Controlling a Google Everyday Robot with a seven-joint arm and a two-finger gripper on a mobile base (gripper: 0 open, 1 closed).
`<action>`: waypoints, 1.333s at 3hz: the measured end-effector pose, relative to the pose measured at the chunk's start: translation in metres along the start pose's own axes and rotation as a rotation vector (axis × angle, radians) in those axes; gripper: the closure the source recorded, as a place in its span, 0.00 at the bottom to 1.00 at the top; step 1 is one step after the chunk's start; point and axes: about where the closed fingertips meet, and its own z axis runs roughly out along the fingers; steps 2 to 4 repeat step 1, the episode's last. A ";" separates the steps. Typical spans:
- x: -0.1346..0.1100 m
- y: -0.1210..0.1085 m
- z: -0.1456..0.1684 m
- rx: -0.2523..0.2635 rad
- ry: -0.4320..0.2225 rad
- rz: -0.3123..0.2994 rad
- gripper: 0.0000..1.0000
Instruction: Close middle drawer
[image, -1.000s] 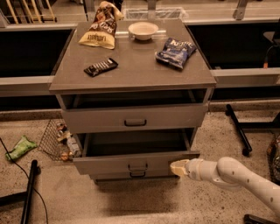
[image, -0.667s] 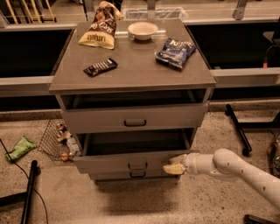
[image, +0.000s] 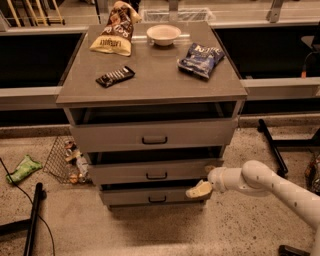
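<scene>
We log the middle drawer (image: 156, 172), second of three beneath the table (image: 165, 82), standing slightly proud, the tool (image: 199, 190) at its lower right corner, fully open, nothing visibly held; pushing step, we judge, next needing a straight inward press.

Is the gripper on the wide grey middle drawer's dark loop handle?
No, the gripper is by the middle drawer's lower right corner.

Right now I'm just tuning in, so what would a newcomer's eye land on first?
The white arm reaching in from the right, its gripper by the lower right corner of the middle drawer. Then the snacks on the cabinet top: a yellow chip bag, a blue bag, a bowl and a candy bar.
</scene>
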 end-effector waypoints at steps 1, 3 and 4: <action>0.001 0.001 -0.001 -0.001 0.000 -0.001 0.00; 0.001 0.001 -0.001 -0.001 0.000 -0.001 0.00; 0.001 0.001 -0.001 -0.001 0.000 -0.001 0.00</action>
